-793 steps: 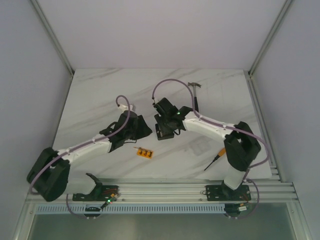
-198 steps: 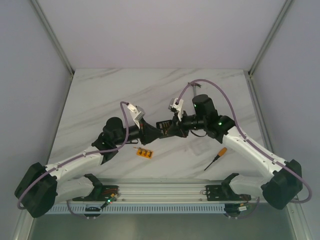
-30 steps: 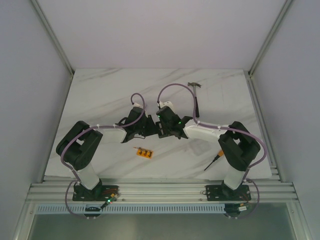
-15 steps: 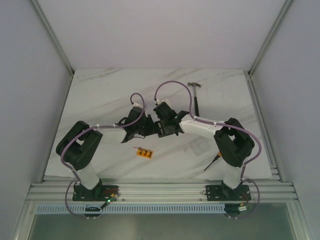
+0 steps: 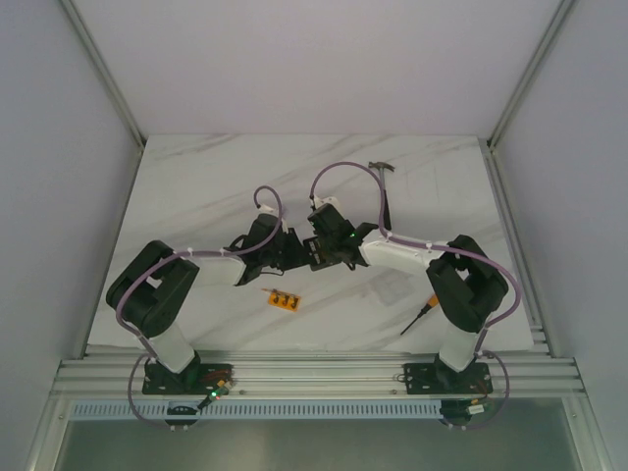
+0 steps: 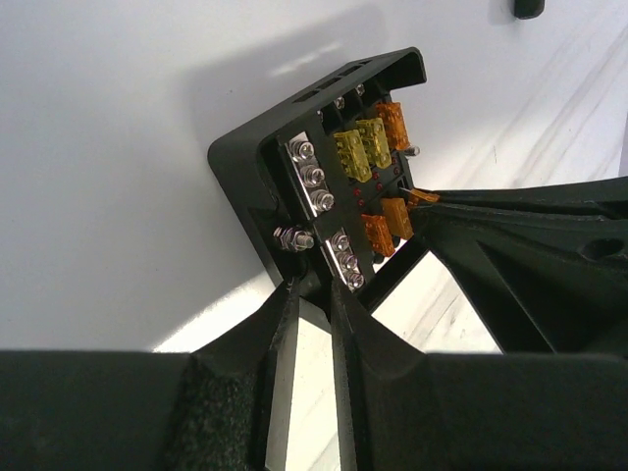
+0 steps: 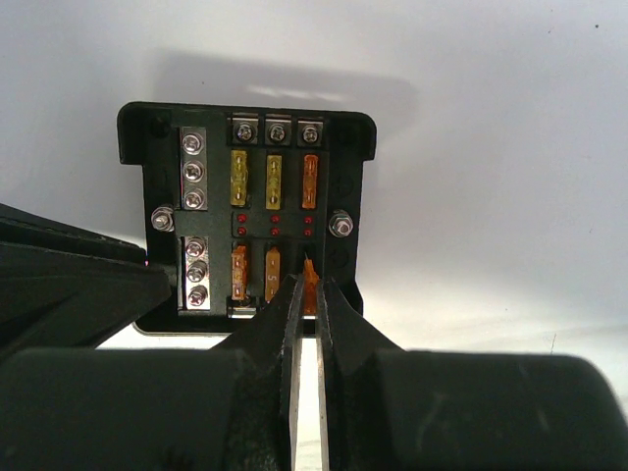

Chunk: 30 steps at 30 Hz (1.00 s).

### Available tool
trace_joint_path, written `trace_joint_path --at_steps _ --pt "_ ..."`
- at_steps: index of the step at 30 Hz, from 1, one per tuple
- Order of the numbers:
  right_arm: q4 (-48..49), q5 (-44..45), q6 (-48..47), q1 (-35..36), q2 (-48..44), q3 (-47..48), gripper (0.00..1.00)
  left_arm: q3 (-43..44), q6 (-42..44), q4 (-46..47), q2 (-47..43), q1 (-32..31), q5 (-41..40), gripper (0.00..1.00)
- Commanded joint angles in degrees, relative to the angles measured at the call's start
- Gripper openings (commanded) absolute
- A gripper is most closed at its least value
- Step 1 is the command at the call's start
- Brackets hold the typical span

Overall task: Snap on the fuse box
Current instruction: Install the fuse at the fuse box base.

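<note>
bright even light; soft shadow above fuse box [image 7: 255,228]; close foreground blurred.

— Where's the fuse box [image 7: 257,224]?
— Middle of the table, tilted.
— Looks?
— Black, square, silver screws [image 7: 193,172] on its face; two yellow fuses [image 7: 238,177], orange ones seated, one orange fuse [image 7: 310,277] at the last slot.
</note>
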Motion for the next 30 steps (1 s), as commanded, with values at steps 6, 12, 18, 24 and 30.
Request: trace_joint_path --at_steps 6,12,18,24,30 --pt "-18.01 -3.2 -0.35 -0.1 8.55 2.53 0.03 -1.88 0.99 -5.92 -0.47 0.05 0.68 0.29" --pt "-18.22 -2.95 -1.26 -0.1 3.6 6.68 0.23 -1.9 1.15 -6.44 -2.01 0.39 0.0 0.31" --pt "-17.08 -3.35 -1.6 -0.16 -0.17 9.47 0.35 -1.16 1.49 -6.64 -2.27 1.48 0.54 0.33" --pt "-16.93 -4.14 -0.72 -0.57 0.09 10.51 0.34 -0.02 2.19 -7.79 -2.73 2.43 1.04 0.37" --pt "-16.47 -4.09 -1.1 -1.8 -0.4 10.03 0.34 1.04 3.63 -9.32 -2.59 2.65 1.27 0.39"
